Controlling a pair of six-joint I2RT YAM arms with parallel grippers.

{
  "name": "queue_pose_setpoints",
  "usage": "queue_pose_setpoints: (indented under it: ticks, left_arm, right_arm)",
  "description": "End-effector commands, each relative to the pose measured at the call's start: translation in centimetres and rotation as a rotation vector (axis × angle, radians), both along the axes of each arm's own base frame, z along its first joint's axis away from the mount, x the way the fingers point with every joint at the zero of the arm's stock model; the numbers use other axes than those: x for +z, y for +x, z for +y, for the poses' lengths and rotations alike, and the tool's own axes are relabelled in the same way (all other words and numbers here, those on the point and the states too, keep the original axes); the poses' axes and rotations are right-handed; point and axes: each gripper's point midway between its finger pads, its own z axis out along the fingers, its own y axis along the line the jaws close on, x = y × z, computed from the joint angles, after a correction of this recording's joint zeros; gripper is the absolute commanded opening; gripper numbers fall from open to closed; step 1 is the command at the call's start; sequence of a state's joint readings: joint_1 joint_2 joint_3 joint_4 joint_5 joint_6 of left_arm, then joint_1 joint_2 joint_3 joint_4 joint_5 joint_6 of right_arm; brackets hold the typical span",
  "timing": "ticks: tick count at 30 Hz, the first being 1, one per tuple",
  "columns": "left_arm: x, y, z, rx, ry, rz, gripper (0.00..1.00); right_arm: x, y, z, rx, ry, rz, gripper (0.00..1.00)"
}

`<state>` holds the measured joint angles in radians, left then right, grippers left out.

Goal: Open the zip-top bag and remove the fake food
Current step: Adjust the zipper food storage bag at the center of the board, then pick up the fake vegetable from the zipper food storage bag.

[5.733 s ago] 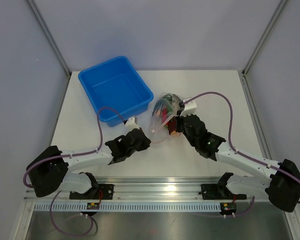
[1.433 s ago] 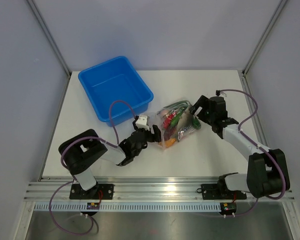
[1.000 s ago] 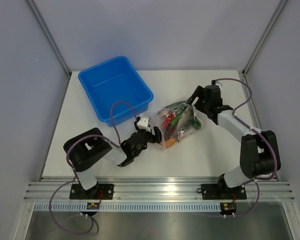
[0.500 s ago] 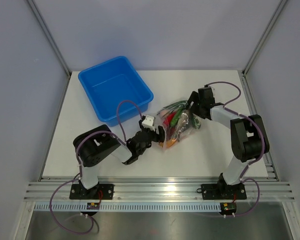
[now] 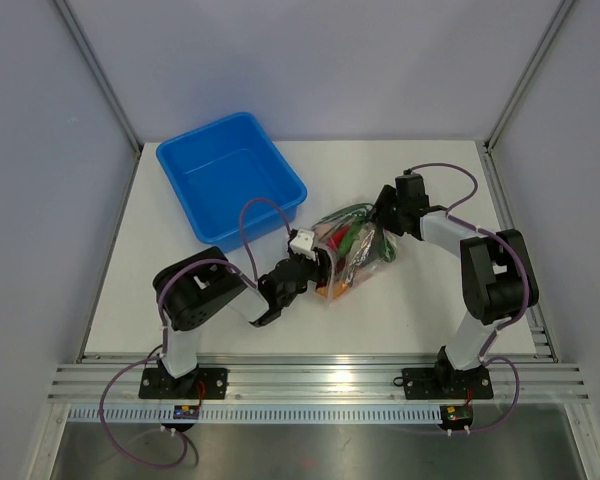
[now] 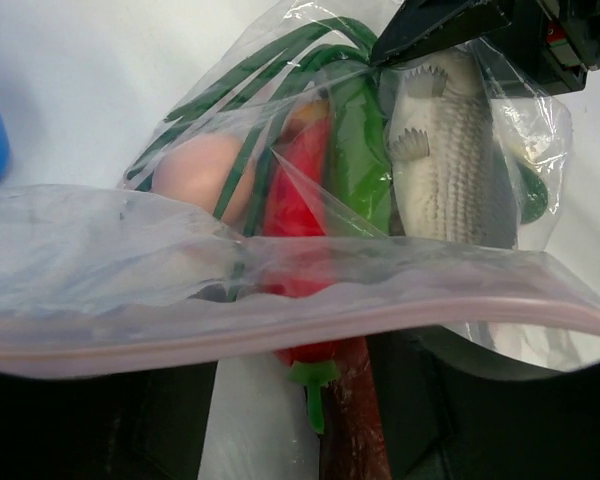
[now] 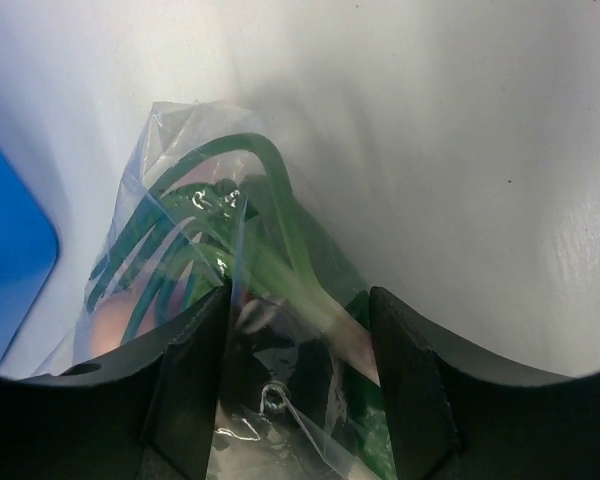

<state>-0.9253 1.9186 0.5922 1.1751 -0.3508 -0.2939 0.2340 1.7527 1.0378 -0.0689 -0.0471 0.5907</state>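
Observation:
The zip-top bag (image 5: 348,250) lies on the white table, stuffed with fake food. Through the clear film I see a grey fish (image 6: 450,150), a red chili (image 6: 295,210), a green pepper (image 6: 360,150) and a peach piece (image 6: 195,175). Its pink zip strip (image 6: 280,335) runs across my left gripper (image 6: 295,375), whose dark fingers (image 6: 80,420) stand apart on either side of the chili's stem. That left gripper (image 5: 315,262) meets the bag's near-left end. My right gripper (image 5: 385,215) straddles the far-right end, where its fingers (image 7: 190,390) flank green stalks (image 7: 280,250) inside the film. The right gripper (image 7: 300,335) is still open.
An empty blue tub (image 5: 230,180) stands at the back left, close to the bag. The left arm's cable (image 5: 255,215) loops over the tub's near corner. Both arms are folded in tightly, with their elbows near the table's front.
The right gripper came in onto the bag's far-right end, and the left gripper pushed onto the zip end. Both pairs of jaws have opened around the bag.

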Motion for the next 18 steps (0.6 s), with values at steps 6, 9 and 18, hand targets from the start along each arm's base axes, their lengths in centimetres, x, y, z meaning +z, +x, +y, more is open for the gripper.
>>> queue_pose_setpoints:
  ticks: [6, 9, 18]
  left_arm:
    - [1.5, 1.1, -1.4, -0.010, -0.029, -0.033, 0.49]
    - [1.1, 1.0, -1.3, -0.006, -0.008, -0.013, 0.46]
    - [1.3, -0.1, -0.2, -0.015, -0.026, 0.005, 0.48]
  right_arm:
    - [0.8, 0.1, 1.3, 0.043, 0.025, -0.022, 0.52]
    - [1.3, 0.2, 1.1, 0.035, 0.022, -0.036, 0.38]
    - [1.8, 0.2, 0.3, -0.011, 0.003, -0.046, 0.06]
